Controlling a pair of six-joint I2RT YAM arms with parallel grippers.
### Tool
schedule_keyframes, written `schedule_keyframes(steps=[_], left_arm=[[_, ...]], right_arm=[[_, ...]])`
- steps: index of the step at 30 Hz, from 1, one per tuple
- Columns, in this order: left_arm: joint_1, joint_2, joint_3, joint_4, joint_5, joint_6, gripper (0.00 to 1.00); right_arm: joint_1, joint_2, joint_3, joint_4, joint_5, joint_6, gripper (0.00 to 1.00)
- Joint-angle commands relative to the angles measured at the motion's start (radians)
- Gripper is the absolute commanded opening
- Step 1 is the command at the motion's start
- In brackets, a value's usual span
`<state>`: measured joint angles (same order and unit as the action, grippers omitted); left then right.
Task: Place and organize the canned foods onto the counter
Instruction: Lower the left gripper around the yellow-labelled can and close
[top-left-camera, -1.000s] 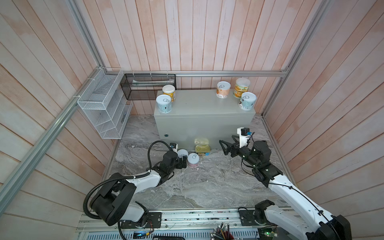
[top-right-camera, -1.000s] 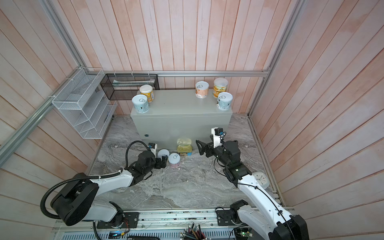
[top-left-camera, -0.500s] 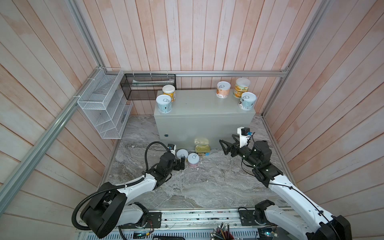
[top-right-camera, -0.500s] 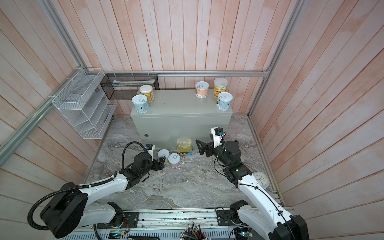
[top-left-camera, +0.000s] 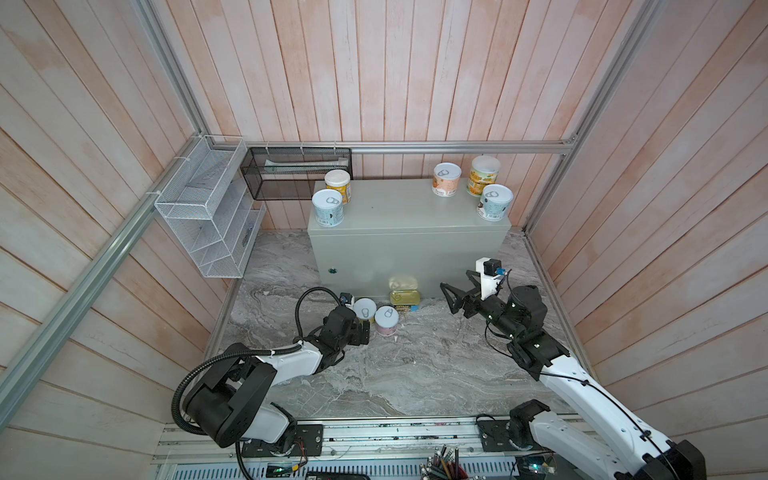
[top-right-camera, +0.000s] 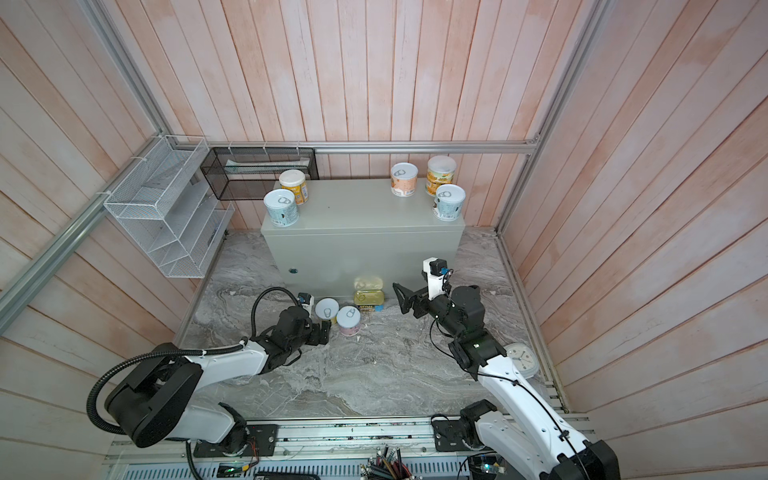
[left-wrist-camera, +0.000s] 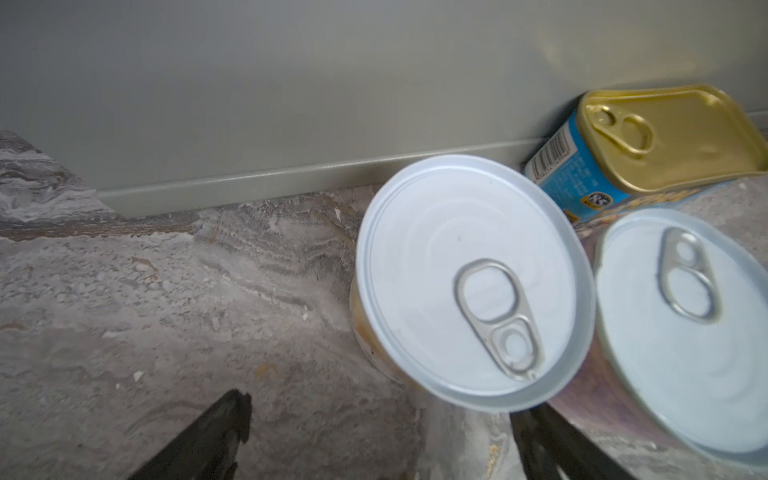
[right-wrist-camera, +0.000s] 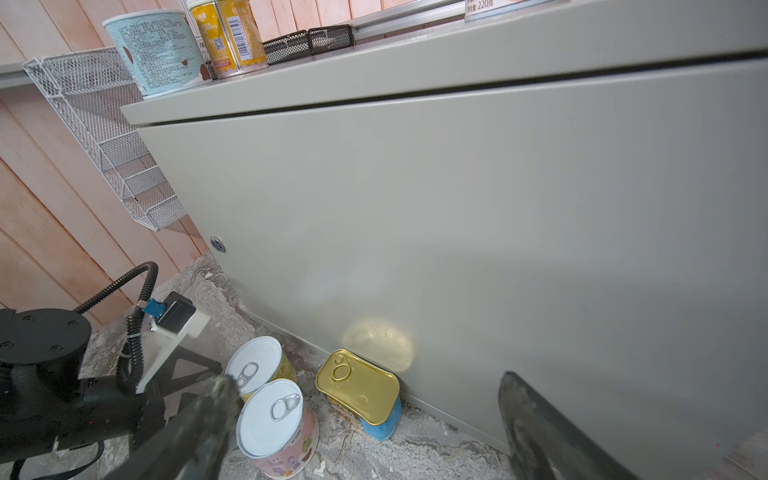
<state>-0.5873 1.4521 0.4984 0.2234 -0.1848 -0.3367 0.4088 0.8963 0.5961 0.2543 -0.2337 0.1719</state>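
Now our left tool (left-wrist-camera: 382, 411) stands wide and empty, low over the marble floor (top-left-camera: 415, 365), its dark fingers (left-wrist-camera: 208, 436) just short of the yellow-labelled can (left-wrist-camera: 473, 278). We judge this can to be the one in hand. Its neighbour, the pink-labelled can (left-wrist-camera: 685, 324), sits just beside it, perhaps touching. So we would shift the tool sideways until the yellow can is centred, then ease one finger into that narrow seam without knocking the pink one. Then we would close low on the label and lift straight up before swinging.

Our right tool (right-wrist-camera: 368, 378) is likewise wide and empty, hanging before the front of the grey metal box (right-wrist-camera: 457, 208). It is above the gold-topped rectangular tin (right-wrist-camera: 357, 386), which lies against the box's foot.

On the box's flat top, our surface (top-left-camera: 407, 208), five round cans (top-left-camera: 447, 178) stand upright, two near the left end and three near the right, with the middle bare for the rest. A white wire basket (top-left-camera: 208, 232) and a black mesh basket (top-left-camera: 299, 170) hang on the pink plank walls (top-left-camera: 415, 83).
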Motion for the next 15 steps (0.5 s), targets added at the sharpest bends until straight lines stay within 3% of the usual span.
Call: schedule_keyframes(steps=[1,15], left_arm=[[-0.002,0.027,0.046,0.017,-0.018,-0.005,1.0],[-0.003,0.152,0.171,0.011,-0.013,-0.011,1.0]], right_arm=[[0.002,-0.011,-0.011,0.006,0.003,-0.011,0.97],[0.003,-0.013,-0.016,-0.007,0.021,-0.018,0.97]])
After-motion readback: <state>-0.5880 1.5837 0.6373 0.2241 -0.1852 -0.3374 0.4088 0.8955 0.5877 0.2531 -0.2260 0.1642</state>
